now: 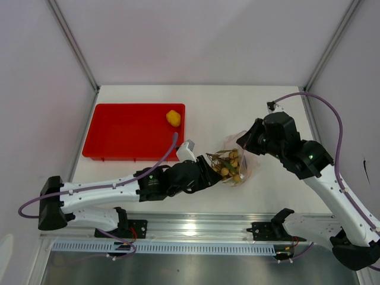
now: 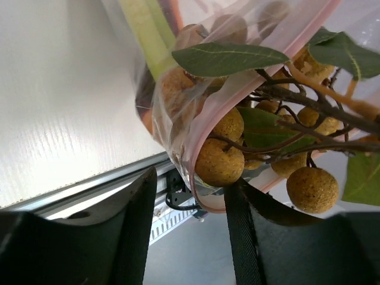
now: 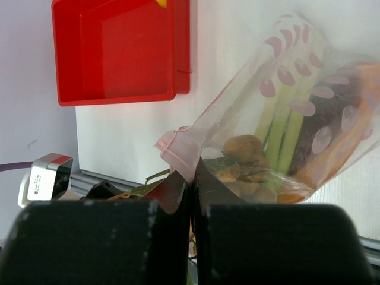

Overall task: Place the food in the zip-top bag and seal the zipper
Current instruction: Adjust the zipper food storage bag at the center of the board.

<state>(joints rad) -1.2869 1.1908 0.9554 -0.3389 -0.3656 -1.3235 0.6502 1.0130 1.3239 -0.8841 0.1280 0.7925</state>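
Note:
My right gripper (image 3: 191, 175) is shut on the pink zipper (image 3: 178, 148) corner of the zip-top bag (image 3: 297, 89) and holds it up off the table. Inside lie green-white stalks (image 3: 279, 119), a purple sweet potato (image 3: 332, 119) and an orange carrot piece (image 3: 356, 136). The tan berry bunch (image 2: 219, 161) sits half in the bag's mouth, its leaves and twigs sticking out. My left gripper (image 2: 191, 184) is at that mouth with its jaws apart; the zipper (image 2: 199, 127) rim and one berry hang between the tips. A yellow fruit (image 1: 173, 117) lies in the tray.
The red tray (image 1: 119, 133) stands at the back left of the table, holding only the yellow fruit in its far right corner. The table's aluminium front rail (image 2: 89, 190) runs just below the bag.

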